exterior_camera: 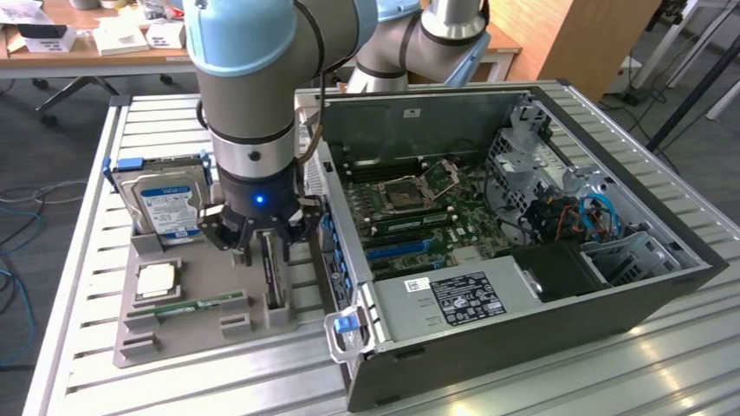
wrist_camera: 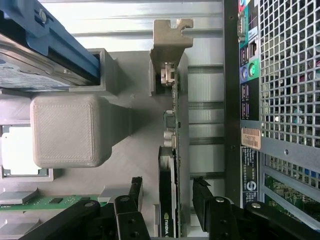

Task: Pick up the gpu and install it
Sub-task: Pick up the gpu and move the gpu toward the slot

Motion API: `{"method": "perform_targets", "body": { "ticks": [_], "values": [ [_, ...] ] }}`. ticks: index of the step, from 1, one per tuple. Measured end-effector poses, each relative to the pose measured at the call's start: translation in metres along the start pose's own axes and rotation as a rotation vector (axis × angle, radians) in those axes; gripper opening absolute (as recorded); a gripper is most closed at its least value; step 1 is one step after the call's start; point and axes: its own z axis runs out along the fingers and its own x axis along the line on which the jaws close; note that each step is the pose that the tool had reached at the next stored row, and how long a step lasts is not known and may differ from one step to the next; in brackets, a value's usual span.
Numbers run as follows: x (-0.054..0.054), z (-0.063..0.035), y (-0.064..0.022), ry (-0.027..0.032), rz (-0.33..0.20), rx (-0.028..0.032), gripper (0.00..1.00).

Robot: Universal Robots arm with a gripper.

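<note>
We found the gpu [wrist_camera: 166, 170] standing on edge in a slot of the grey holder [wrist_camera: 137, 155], its silver bracket [wrist_camera: 171, 32] free at one end; we judged this left both faces clear for fingers. The holder sat just beside the open computer case [exterior_camera: 521, 347]. The gripper [wrist_camera: 169, 192] straddled the card, jaws spread wide, a gap showing either side, gripping nothing

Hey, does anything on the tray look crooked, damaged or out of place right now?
Nothing stands out. The gpu stands upright on edge in its slot on the tray, with the open tool straddling it. The drive and memory stick sit squarely in their own pockets.
</note>
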Motion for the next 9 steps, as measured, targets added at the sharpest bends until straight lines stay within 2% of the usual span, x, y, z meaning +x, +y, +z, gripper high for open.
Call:
{"method": "perform_targets", "body": {
  "ticks": [9],
  "values": [
    [0.0013, 0.0017, 0.0006, 0.0001, 0.0, 0.0001, 0.53]
  ]
}}
